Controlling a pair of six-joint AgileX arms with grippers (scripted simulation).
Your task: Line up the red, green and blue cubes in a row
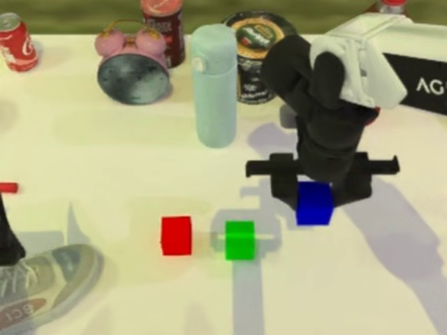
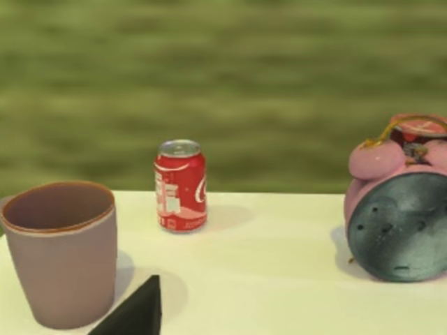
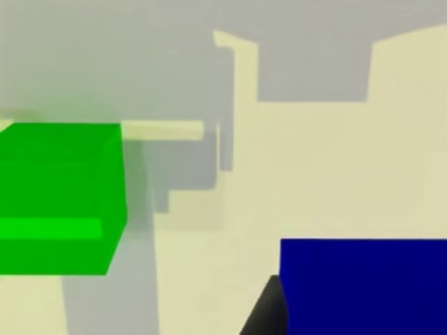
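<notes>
The red cube (image 1: 176,235) and the green cube (image 1: 239,240) rest on the table side by side with a small gap between them. My right gripper (image 1: 313,197) is shut on the blue cube (image 1: 313,204), holding it just right of the green cube and slightly farther back. In the right wrist view a dark finger (image 3: 269,314) presses the blue cube (image 3: 363,286), with the green cube (image 3: 59,195) off to one side. My left arm (image 1: 7,237) is parked at the table's left edge; one finger (image 2: 140,310) shows, set wide of centre.
Along the back stand a red soda can (image 1: 17,45), a pink alarm clock (image 1: 133,66), a dark can (image 1: 164,28), a mint bottle (image 1: 214,84) and a round tin (image 1: 255,56). A shoe (image 1: 42,289) lies front left, a thin red bar (image 1: 7,187) at the left edge. A mauve cup (image 2: 63,251) stands near my left gripper.
</notes>
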